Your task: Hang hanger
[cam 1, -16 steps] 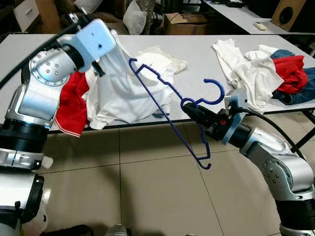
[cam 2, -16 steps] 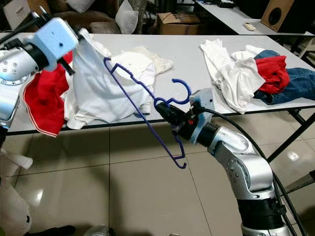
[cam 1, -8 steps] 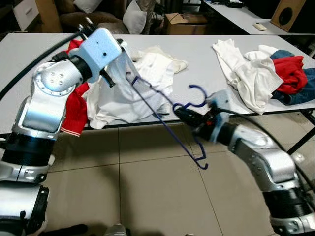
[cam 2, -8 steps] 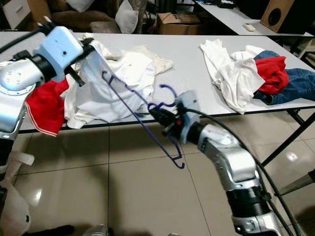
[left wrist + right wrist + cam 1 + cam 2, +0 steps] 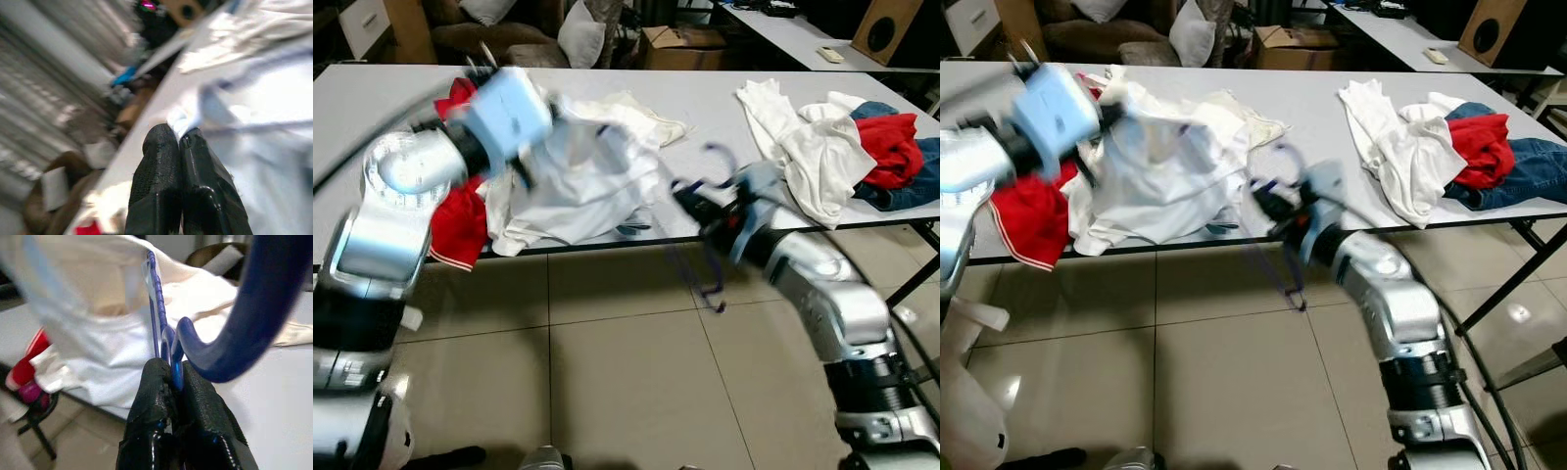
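Two grippers are working together at the near edge of the table (image 5: 372, 98), and both head views are blurring with motion, so we are judging the risks with some caution. We are pinching the neck of the blue hanger (image 5: 161, 328) in the right gripper (image 5: 172, 382), whose fingers are closing tight on the wire just below the hook, while the hanger's frame is dangling past the table edge toward the floor. We are gripping a fold of the white shirt (image 5: 578, 181) in the left gripper (image 5: 180, 152), fingers pressed together on the cloth, and lifting it off the heap. One danger we are seeing is the thin wire twisting or slipping between the right fingers, since the hold is so narrow and the frame is swinging. Another is the hanger's shoulder snagging the shirt fabric instead of entering the neck opening, which we cannot make out. The red garment (image 5: 460, 211) lying just beside the shirt is also at risk of being dragged off the table.
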{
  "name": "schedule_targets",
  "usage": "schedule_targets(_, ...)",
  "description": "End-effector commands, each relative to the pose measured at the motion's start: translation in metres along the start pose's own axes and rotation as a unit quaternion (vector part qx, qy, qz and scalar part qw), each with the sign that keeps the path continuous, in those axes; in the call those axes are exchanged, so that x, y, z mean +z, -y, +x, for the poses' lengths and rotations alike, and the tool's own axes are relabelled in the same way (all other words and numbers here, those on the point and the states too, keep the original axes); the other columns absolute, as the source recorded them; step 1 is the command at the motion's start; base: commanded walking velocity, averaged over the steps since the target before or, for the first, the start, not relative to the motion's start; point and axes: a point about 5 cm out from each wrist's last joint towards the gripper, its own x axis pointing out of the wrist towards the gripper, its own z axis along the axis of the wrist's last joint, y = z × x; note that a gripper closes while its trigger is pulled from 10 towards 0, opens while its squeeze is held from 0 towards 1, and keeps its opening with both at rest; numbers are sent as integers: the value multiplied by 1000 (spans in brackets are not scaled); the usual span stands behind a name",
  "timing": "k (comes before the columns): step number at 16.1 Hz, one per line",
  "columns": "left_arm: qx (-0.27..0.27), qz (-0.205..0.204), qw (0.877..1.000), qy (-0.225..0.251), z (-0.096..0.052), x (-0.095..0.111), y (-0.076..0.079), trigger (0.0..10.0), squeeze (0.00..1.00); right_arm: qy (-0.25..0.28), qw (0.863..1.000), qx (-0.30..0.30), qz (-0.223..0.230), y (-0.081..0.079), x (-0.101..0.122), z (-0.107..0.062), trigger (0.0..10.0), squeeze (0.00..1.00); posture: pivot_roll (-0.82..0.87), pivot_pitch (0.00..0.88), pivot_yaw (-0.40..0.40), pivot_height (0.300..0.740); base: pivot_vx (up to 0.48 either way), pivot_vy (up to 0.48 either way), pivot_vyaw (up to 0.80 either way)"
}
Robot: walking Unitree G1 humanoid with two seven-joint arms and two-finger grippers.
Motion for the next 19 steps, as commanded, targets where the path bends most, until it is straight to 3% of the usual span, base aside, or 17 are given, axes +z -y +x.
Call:
schedule_targets(1, -41, -2, 999, 18, 0, 9, 8, 0, 0, 4, 1000, -17, 9, 6, 1, 0, 10000, 0, -39, 0, -65, 740, 0, 0, 0)
schedule_targets(4, -113, -21, 993, 8, -5, 5, 29, 0, 0, -38, 997, -62, 26, 20, -12, 2, 10000, 0, -37, 0, -66, 740, 0, 0, 0)
schedule_targets(7, -83, -14, 996, -10, -4, 0, 20, 0, 0, -27, 993, -104, 47, 32, -7, 5, 10000, 0, -39, 0, -66, 740, 0, 0, 0)
schedule_targets(9, 71, 5, 997, -37, -4, -6, -26, 0, 0, 48, 989, -106, 87, 41, 22, 12, 10000, 0, -38, 0, -63, 740, 0, 0, 0)
schedule_targets(10, 145, 20, 989, -35, -7, -3, -46, 0, 0, 78, 988, -98, 94, 41, 34, 14, 10000, 0, -39, 0, -62, 740, 0, 0, 0)
schedule_targets(11, 237, 34, 971, -9, -14, 7, -71, 0, 0, 136, 981, -86, 108, 41, 55, 16, 10000, 0, -39, 0, -62, 740, 0, 0, 0)
schedule_targets(12, 284, 35, 958, 21, -20, 17, -83, 0, 0, 180, 972, -77, 129, 40, 70, 14, 10000, 0, -39, 0, -62, 740, 0, 0, 0)
schedule_targets(13, 280, 41, 958, 38, -22, 21, -85, 0, 0, 175, 974, -74, 127, 40, 69, 13, 10000, 0, -38, 0, -60, 740, 0, 0, 0)
schedule_targets(16, 262, 40, 963, 39, -17, 18, -78, 0, 0, 117, 982, -91, 118, 38, 38, 12, 10000, 0, -39, 0, -59, 740, 0, 0, 0)
schedule_targets(18, 219, 30, 975, 31, -11, 13, -65, 0, 0, 78, 986, -95, 108, 32, 19, 8, 10000, 0, -40, 0, -58, 740, 0, 0, 0)
schedule_targets(19, 169, 28, 985, 23, -7, 8, -53, 0, 0, 49, 989, -96, 99, 29, 7, 5, 10000, 0, -41, 0, -57, 740, 0, 0, 0)
